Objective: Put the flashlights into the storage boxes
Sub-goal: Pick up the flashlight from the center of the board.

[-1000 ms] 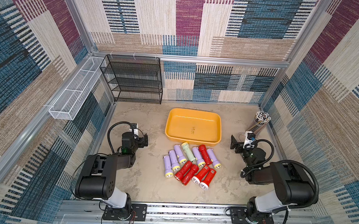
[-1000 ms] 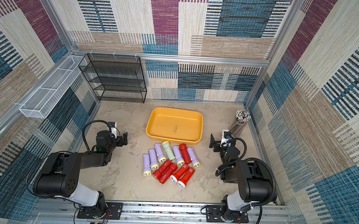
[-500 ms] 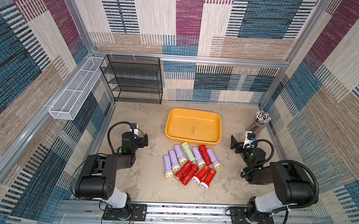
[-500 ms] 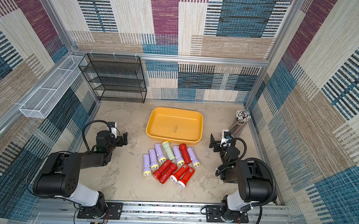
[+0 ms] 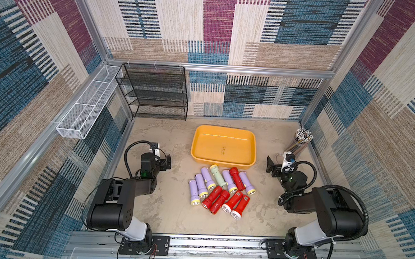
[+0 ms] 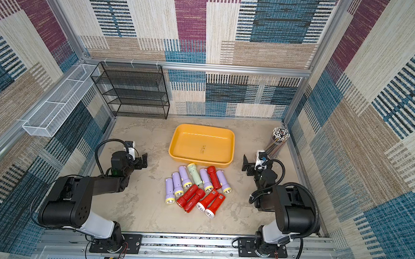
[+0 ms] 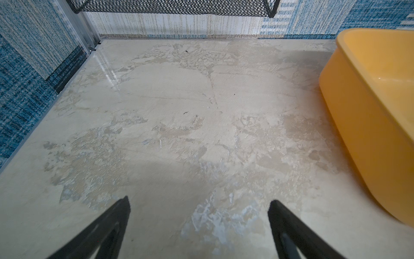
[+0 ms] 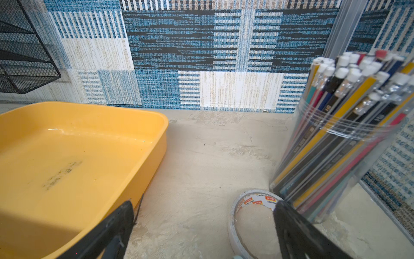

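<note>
Several flashlights [image 5: 220,190] [image 6: 195,188] lie in a tight cluster on the beige table, just in front of the storage box. They are lilac with yellow heads or red, and one is pale green [image 5: 218,176]. The yellow-orange storage box [image 5: 215,145] [image 6: 202,144] holds nothing. My left gripper [image 5: 166,162] [image 7: 199,203] hovers low, left of the cluster, open over bare table, with the box wall [image 7: 358,134] beside it. My right gripper [image 5: 272,165] [image 8: 203,204] is open to the right of the box [image 8: 67,145], with nothing between its fingers.
A clear cup of pencils [image 5: 299,140] [image 8: 347,134] stands at the right wall, with a roll of tape [image 8: 246,206] close to my right gripper. A black mesh rack [image 5: 154,92] stands at the back left. A white wire basket [image 5: 86,110] hangs on the left wall.
</note>
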Controlling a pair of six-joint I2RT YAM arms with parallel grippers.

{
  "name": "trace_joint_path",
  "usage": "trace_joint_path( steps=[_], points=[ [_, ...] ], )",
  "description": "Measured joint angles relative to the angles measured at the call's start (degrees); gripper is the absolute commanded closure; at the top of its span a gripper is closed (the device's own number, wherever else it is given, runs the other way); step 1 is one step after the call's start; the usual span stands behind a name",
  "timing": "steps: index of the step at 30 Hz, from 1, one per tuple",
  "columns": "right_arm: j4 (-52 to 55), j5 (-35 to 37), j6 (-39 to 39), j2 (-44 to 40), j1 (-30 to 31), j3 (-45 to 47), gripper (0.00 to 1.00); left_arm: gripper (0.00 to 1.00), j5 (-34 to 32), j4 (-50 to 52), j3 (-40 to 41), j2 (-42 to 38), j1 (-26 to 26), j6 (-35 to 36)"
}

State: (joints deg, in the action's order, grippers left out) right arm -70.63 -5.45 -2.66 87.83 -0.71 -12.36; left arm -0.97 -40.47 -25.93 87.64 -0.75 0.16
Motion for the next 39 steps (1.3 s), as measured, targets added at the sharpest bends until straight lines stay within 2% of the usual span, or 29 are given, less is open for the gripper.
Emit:
trace_joint_path(
  steps=[27,29,34,39],
  points=[
    [0.0,-0.6,0.2,0.0,-0.7,-0.2,0.0,0.0,2.8,0.0,-0.5,0.1,-1.4,0.0],
    [0.9,0.6,0.2,-0.8,0.0,-0.4,0.0,0.03,2.8,0.0,-0.5,0.1,-1.4,0.0],
    [13.0,9.2,2.2,-7.5,2.8,-8.1,0.0,0.06,4.3,1.7,-0.4,-2.8,-1.4,0.2],
    [32.4,18.3,12.0,-12.5,3.5,-19.6,0.0,0.06,4.3,6.5,-1.0,-11.2,-1.1,0.2]
  ],
)
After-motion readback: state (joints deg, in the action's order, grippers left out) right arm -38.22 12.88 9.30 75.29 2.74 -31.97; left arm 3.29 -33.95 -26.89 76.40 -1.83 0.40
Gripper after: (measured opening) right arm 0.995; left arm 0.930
